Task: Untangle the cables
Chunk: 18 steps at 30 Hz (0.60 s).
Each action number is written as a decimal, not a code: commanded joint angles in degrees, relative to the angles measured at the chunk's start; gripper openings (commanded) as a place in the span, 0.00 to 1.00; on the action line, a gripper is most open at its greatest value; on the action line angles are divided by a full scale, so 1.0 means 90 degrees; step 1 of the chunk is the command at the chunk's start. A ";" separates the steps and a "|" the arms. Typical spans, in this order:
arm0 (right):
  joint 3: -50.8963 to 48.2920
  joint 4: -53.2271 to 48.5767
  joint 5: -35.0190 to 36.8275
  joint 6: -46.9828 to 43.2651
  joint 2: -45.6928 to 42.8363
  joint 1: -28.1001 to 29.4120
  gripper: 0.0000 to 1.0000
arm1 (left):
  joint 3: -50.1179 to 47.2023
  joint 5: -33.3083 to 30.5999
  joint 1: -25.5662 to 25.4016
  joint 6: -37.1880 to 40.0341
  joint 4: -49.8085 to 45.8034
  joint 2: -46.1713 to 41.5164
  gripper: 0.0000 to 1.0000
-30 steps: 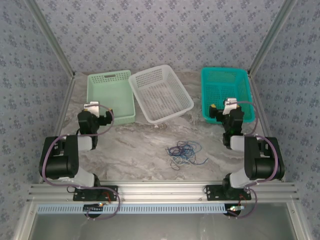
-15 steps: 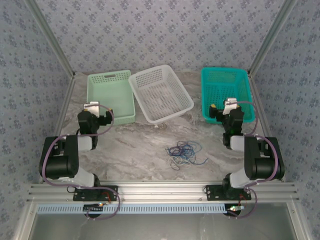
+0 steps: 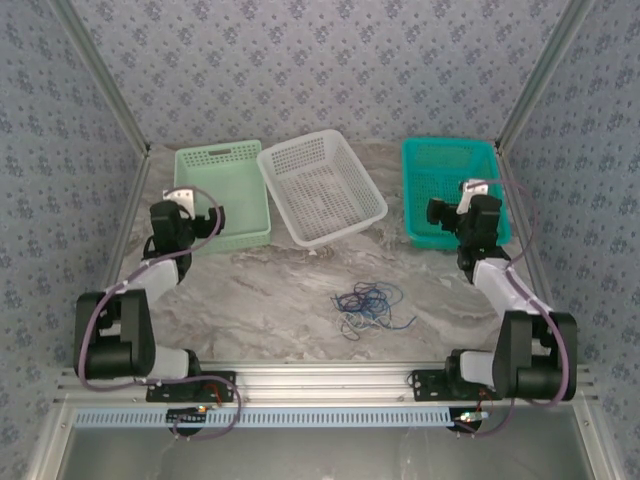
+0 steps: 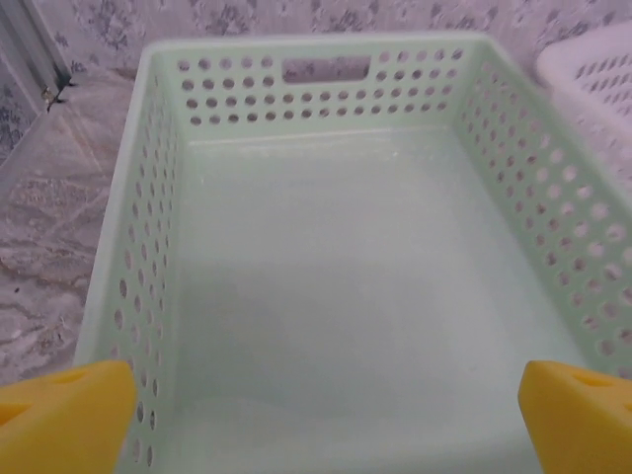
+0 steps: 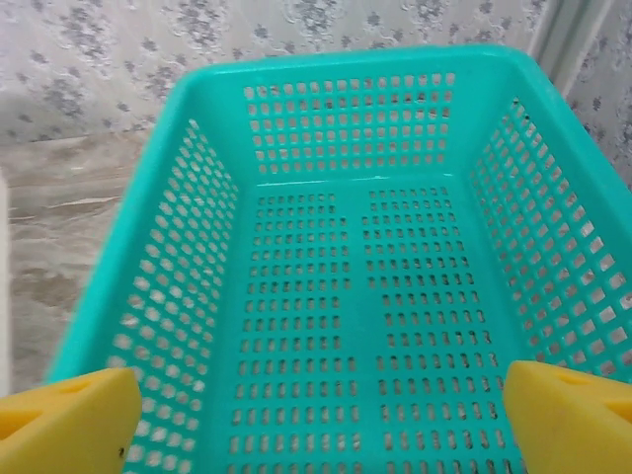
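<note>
step: approach, tangle untouched | cables (image 3: 368, 305) at 5 o'clock off white basket (image 3: 322, 190) | left gripper (image 4: 321, 420), right gripper (image 5: 316, 420): jaws apart, empty | next: descend, pinch one strand

Three baskets stand in a row along the back of the counter (image 3: 265, 290). The left basket (image 3: 222, 190) sits near the left wall. The middle basket (image 3: 320, 187) lies just beside it on the right, turned at an angle, one corner close against the left basket's rim. The right basket (image 3: 450, 172) stands well apart, near the right wall. The cables (image 3: 366, 305) lie in a loose tangle on the counter, in front of the middle basket and between the two arms. The left fingers (image 4: 64, 420) hang over the left basket's near end, and the right fingers (image 5: 64, 420) over the right basket's near end.
</note>
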 commanded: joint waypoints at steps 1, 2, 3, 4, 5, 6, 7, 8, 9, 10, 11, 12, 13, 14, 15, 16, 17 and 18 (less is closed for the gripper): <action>0.0676 -0.2037 -0.0173 0.0027 -0.0383 0.0353 0.97 | 0.0352 -0.0179 -0.0457 -0.0144 -0.1471 -0.0558 0.99; 0.0815 -0.2387 -0.0202 0.0008 -0.0487 0.0506 0.96 | 0.0407 -0.0126 -0.0626 -0.0146 -0.1655 -0.0713 0.99; 0.0956 -0.2738 -0.0271 -0.0023 -0.0607 0.0669 0.96 | 0.0447 -0.0043 -0.0799 -0.0113 -0.1811 -0.0859 0.99; 0.1043 -0.2999 -0.0385 -0.0045 -0.0702 0.0816 0.96 | 0.0484 -0.0013 -0.0995 -0.0068 -0.1953 -0.0973 0.99; 0.1120 -0.3272 -0.0546 -0.0054 -0.0807 0.0998 0.96 | 0.0513 -0.0016 -0.1197 -0.0009 -0.2127 -0.1089 0.99; 0.1173 -0.3546 -0.0706 -0.0064 -0.0898 0.1162 0.96 | 0.0522 -0.0018 -0.1406 0.0032 -0.2257 -0.1184 0.99; 0.1220 -0.3781 -0.0830 -0.0053 -0.0946 0.1290 0.95 | 0.0501 -0.0010 -0.1569 0.0068 -0.2338 -0.1275 0.99; 0.1262 -0.4031 -0.0961 0.0003 -0.0990 0.1429 0.94 | 0.0473 -0.0013 -0.1726 0.0099 -0.2406 -0.1363 0.99; 0.1274 -0.4254 -0.1155 0.0101 -0.1036 0.1572 0.92 | 0.0431 -0.0009 -0.1855 0.0073 -0.2451 -0.1461 0.99; 0.1267 -0.4486 -0.1412 0.0146 -0.1072 0.1684 0.91 | 0.0374 0.0031 -0.1931 0.0017 -0.2457 -0.1559 0.99; 0.1239 -0.4690 -0.1709 0.0181 -0.1124 0.1865 0.89 | 0.0311 0.0109 -0.1997 -0.0059 -0.2448 -0.1712 0.99; 0.1212 -0.4893 -0.1822 0.0264 -0.1175 0.2103 0.88 | 0.0223 0.0189 -0.2073 -0.0118 -0.2415 -0.1844 0.99; 0.1188 -0.5052 -0.1774 0.0368 -0.1213 0.2358 0.86 | 0.0140 0.0206 -0.2141 -0.0167 -0.2391 -0.1946 0.99; 0.1170 -0.5210 -0.1684 0.0494 -0.1252 0.2668 0.84 | 0.0062 0.0190 -0.2214 -0.0219 -0.2356 -0.2057 0.99; 0.1148 -0.5504 -0.1587 0.0609 -0.1298 0.2987 0.82 | -0.0007 0.0197 -0.2280 -0.0255 -0.2340 -0.2140 0.99; 0.1104 -0.5617 -0.1442 0.0727 -0.1336 0.3266 0.81 | -0.0059 0.0196 -0.2328 -0.0277 -0.2341 -0.2183 0.99; 0.1032 -0.5700 -0.1255 0.0869 -0.1397 0.3574 0.81 | -0.0106 0.0201 -0.2372 -0.0315 -0.2327 -0.2222 0.99; 0.0942 -0.5727 -0.1071 0.1014 -0.1449 0.3936 0.80 | -0.0156 0.0217 -0.2413 -0.0366 -0.2303 -0.2247 0.99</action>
